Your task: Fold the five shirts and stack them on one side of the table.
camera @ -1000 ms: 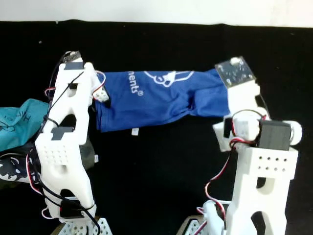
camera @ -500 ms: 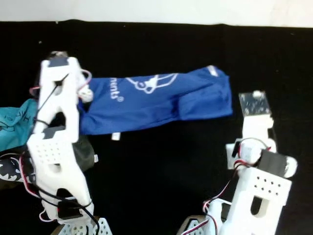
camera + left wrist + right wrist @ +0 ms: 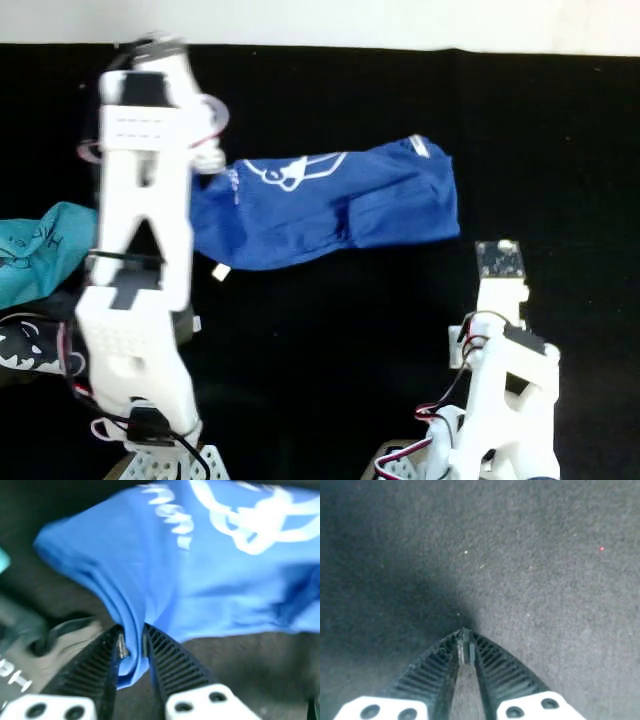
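Blue shirt [image 3: 330, 200] lies bunched on the black table [image 3: 330, 380], one end caught in the left pincer [image 3: 132, 647], which is clenched on a fold of it. One blue shirt and one teal shirt [image 3: 35, 255] show, the teal one beside that pinched end. The right pincer [image 3: 464, 641], clenched on nothing, rests on the table, apart from the blue shirt.

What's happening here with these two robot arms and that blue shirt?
The two arms are meant to fold shirts and stack them. The left gripper is shut on a bunched edge of the blue shirt, which lies stretched across the black table. The right gripper is shut and empty on bare table, apart from the shirt. A teal shirt lies crumpled at the table's left edge.
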`<control>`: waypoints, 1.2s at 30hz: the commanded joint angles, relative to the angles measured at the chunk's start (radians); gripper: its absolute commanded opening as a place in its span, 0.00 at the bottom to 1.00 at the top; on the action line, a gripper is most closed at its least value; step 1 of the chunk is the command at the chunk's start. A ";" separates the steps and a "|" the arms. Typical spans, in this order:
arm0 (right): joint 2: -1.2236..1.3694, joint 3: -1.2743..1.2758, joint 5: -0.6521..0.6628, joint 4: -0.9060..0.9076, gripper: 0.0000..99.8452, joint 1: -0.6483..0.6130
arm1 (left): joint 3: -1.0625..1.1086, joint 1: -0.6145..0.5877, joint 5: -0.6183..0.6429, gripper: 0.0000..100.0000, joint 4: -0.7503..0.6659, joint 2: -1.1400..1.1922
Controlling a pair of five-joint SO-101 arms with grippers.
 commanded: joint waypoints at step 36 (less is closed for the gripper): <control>-0.005 0.087 -0.086 -0.143 0.01 0.016 | -0.722 0.496 0.083 0.13 -0.566 0.561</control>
